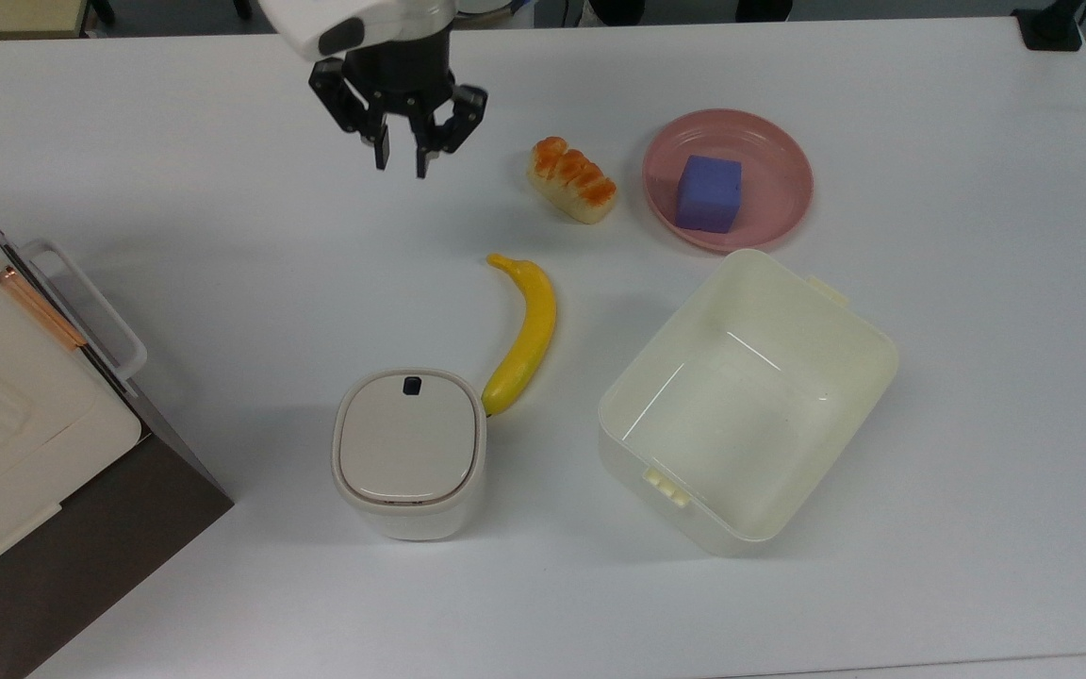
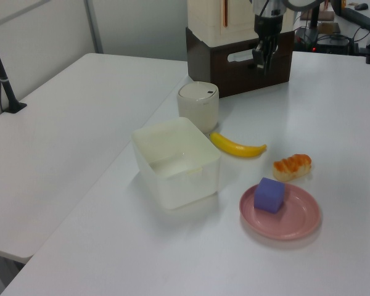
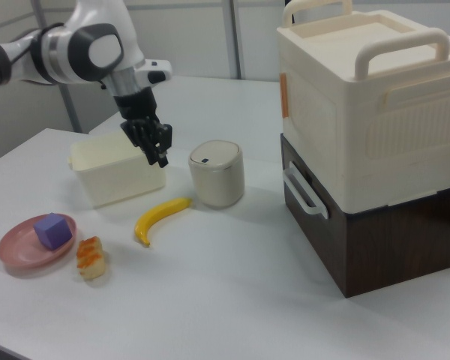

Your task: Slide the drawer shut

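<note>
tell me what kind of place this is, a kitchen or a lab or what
Most likely a robot lab or test bench, not a kitchen. A white robot arm with a black gripper hangs over a plain white table laid with props: a yellow toy banana, a purple cube on a pink plate.

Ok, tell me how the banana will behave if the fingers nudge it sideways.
The banana lies flat on its curved side, so it would probably pivot or spin rather than roll. It looks smooth and glossy, so it may slide easily on the white table. It likely holds its shape.

Lab or office, white table, grey partition panels, cabled equipment behind
</note>
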Controlling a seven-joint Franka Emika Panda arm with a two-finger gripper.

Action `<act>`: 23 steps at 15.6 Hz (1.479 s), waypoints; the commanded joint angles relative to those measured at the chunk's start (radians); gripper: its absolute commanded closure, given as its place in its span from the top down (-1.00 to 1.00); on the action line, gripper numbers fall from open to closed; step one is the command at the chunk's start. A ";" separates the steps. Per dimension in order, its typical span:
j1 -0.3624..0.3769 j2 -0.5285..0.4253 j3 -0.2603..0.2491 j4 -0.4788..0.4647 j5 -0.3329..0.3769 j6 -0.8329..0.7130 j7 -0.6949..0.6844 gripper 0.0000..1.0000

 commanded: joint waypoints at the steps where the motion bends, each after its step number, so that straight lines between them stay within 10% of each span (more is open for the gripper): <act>1: 0.016 -0.048 -0.010 -0.021 0.003 -0.059 -0.076 0.51; 2: 0.017 -0.048 -0.010 -0.016 0.001 -0.074 -0.076 1.00; 23: 0.008 -0.085 -0.019 0.039 0.093 -0.131 -0.073 1.00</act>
